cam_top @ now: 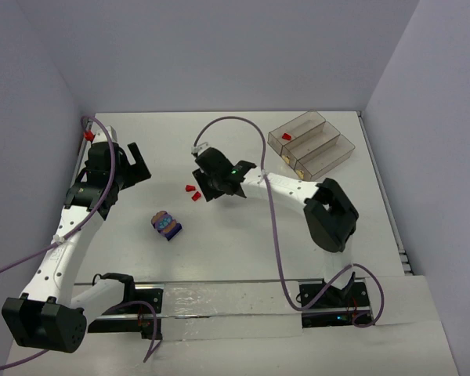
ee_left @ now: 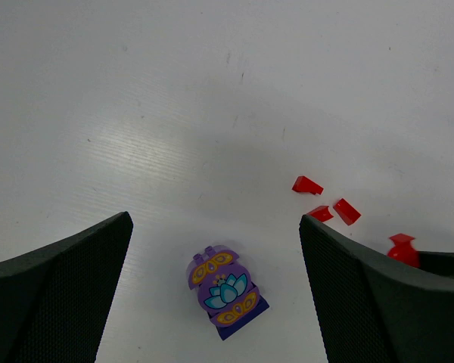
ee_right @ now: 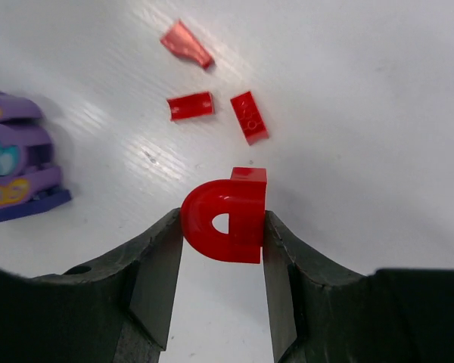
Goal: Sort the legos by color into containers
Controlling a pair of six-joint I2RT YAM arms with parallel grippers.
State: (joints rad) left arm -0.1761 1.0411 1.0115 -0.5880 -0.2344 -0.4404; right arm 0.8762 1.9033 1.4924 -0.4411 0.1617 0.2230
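Observation:
My right gripper (ee_right: pixel 223 227) is shut on a red arch-shaped lego (ee_right: pixel 225 215), its pads pressing both sides well above the table. Three loose red legos (ee_right: pixel 249 116) lie just beyond it, seen from above as a small red cluster (cam_top: pixel 193 192) beside the right gripper (cam_top: pixel 211 188). A purple lego clump (ee_left: pixel 225 291) with a lotus print lies on the table (cam_top: pixel 168 225). My left gripper (ee_left: pixel 216 223) hangs open above and behind the clump, holding nothing. The clear three-compartment container (cam_top: pixel 329 157) stands at the back right, with a red piece (cam_top: pixel 287 136) in one compartment.
White walls close the table at the back and both sides. The right arm's elbow (cam_top: pixel 333 215) sits in front of the container. Purple cables loop over both arms.

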